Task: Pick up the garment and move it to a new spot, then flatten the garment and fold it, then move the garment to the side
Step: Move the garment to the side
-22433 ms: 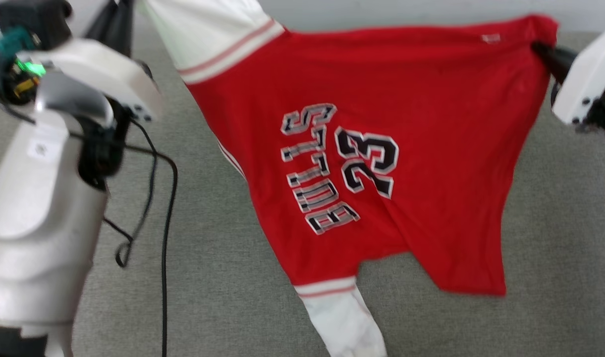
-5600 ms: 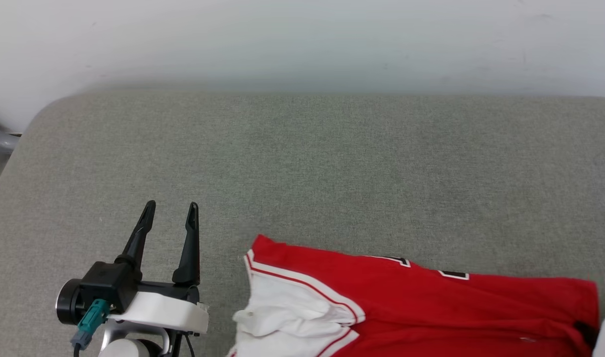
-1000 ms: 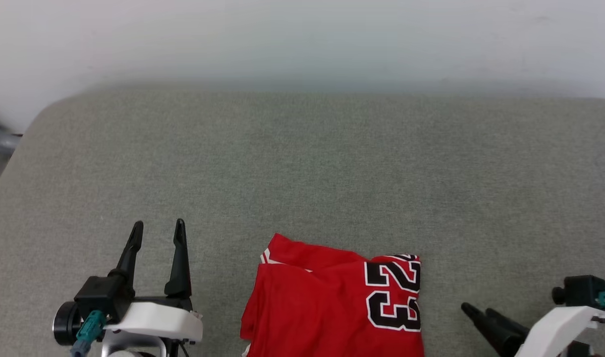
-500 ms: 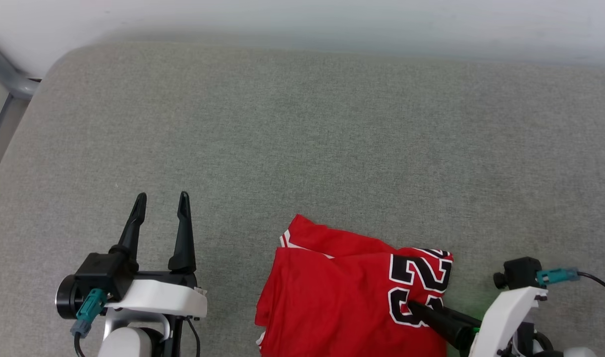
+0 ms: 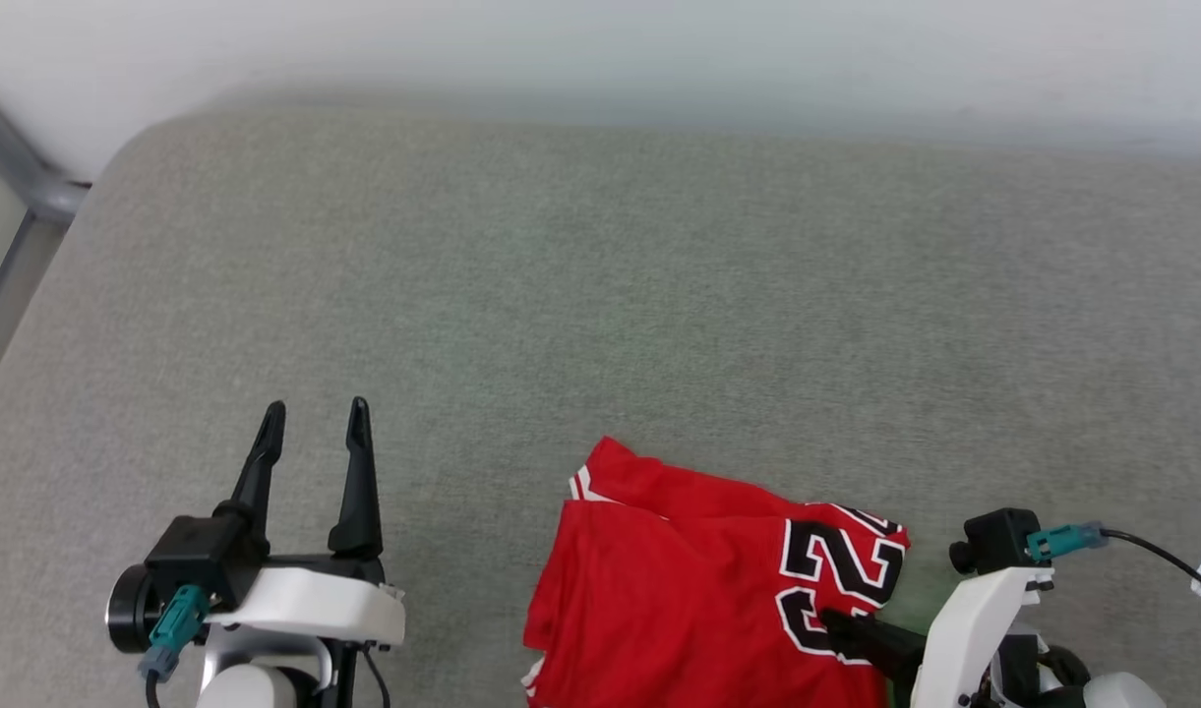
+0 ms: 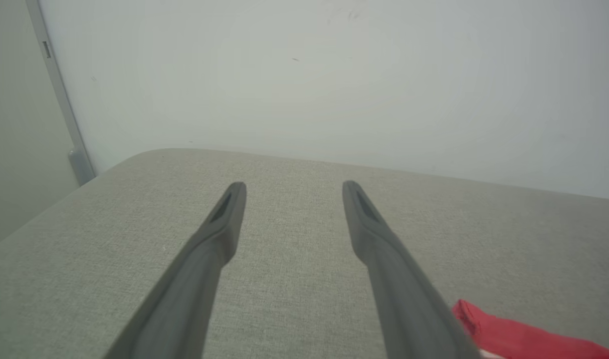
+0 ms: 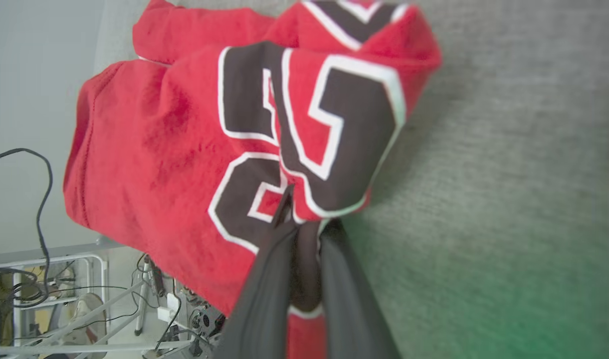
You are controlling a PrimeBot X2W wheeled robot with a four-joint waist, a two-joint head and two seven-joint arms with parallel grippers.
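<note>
While the right claw point(image 5: 838, 625) was clamped on the garment point(image 5: 679, 580) at its right-hand fold, beside the black, white-edged "23", the rest of the folded red packet lay ahead of its fingertips and to their left on the grey cushion point(image 5: 600, 295). The left claw point(image 5: 316, 405), fingers apart and empty, hung beyond the packet's opposite edge, the farther arm.

A grey-green fabric-covered surface point(image 5: 600, 295), perhaps a mattress or cushion, has a rounded far-left corner. The folded red garment point(image 5: 679, 590) lies on its near side, right of centre.
</note>
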